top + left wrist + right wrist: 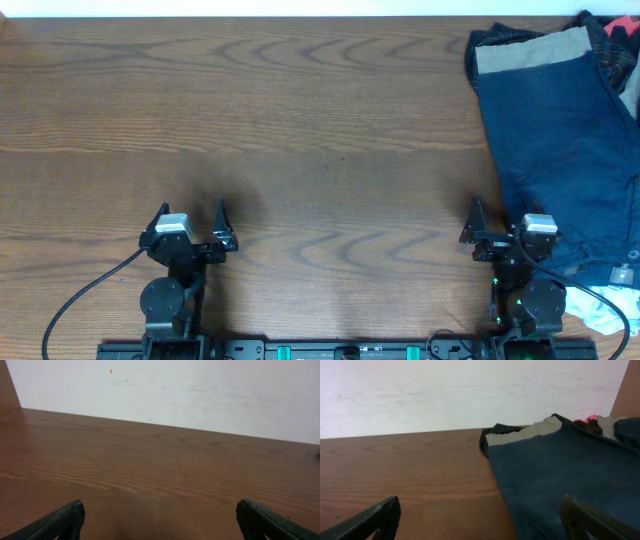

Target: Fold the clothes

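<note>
Left fingers (65, 521) and right fingers (375, 521) are both sitting spread wide and gripping nothing, so every risk is coming from how you are choosing to approach.

You are working over a bench (300, 120) whose left and middle are lying bare while the clothes are crowding its right side. The left arm is resting well apart from any fabric. If you are counting on it for a two-handed fold, it is probably going to be reaching far across, and its grip is likely to be landing badly.

The blue garment (560, 150) is lying flattest, running from the far right corner down to just beside the right fingers. Its right side is running out of the overhead view, so I cannot tell whether it is hanging off the bench. If it is, a pull toward the centre is risking a sudden slide.

Darker clothes (612, 35) are peeking out at the far corner, touching the blue garment's waistband. A deep pinch there is risking catching two pieces and dragging both.

A white cloth (600, 308) is bunching near the right arm's base, and swinging that arm outward is risking snagging it.
</note>
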Robot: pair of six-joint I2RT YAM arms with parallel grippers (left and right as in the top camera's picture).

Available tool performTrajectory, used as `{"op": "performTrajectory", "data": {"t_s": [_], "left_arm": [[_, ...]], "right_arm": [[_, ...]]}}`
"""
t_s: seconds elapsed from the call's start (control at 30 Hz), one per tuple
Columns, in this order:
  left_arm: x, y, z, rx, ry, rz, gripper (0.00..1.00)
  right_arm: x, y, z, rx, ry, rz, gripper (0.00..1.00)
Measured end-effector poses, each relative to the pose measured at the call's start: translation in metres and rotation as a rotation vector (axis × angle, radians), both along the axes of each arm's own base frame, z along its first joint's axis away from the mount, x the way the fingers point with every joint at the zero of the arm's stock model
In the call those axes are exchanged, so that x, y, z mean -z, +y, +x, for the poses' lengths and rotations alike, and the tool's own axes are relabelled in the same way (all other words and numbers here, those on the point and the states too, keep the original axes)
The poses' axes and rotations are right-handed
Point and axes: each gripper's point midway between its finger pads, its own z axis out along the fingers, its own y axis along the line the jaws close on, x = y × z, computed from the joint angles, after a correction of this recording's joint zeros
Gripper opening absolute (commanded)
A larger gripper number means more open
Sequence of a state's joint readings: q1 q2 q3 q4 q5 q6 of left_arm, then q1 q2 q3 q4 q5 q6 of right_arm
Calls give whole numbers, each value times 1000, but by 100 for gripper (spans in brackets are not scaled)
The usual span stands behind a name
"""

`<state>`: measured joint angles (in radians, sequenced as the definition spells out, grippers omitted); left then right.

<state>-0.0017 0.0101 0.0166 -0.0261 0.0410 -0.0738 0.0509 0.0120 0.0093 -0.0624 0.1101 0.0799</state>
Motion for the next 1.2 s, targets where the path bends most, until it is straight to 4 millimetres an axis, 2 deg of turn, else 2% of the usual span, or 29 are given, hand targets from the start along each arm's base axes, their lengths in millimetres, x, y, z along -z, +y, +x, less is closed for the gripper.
{"op": "performTrajectory", "data": {"t_s": [0.9, 1.07, 1.2], "left_arm": [[0, 0, 0, -1, 1, -7, 98], [2, 0, -1, -13, 22, -112, 98], [12, -2, -5, -18, 103, -169, 98]], "right_arm": [[2, 5, 0, -29, 7, 46, 99], [12, 7, -2, -39, 87, 50, 99], [18, 5, -6, -21, 201, 44, 99]]}}
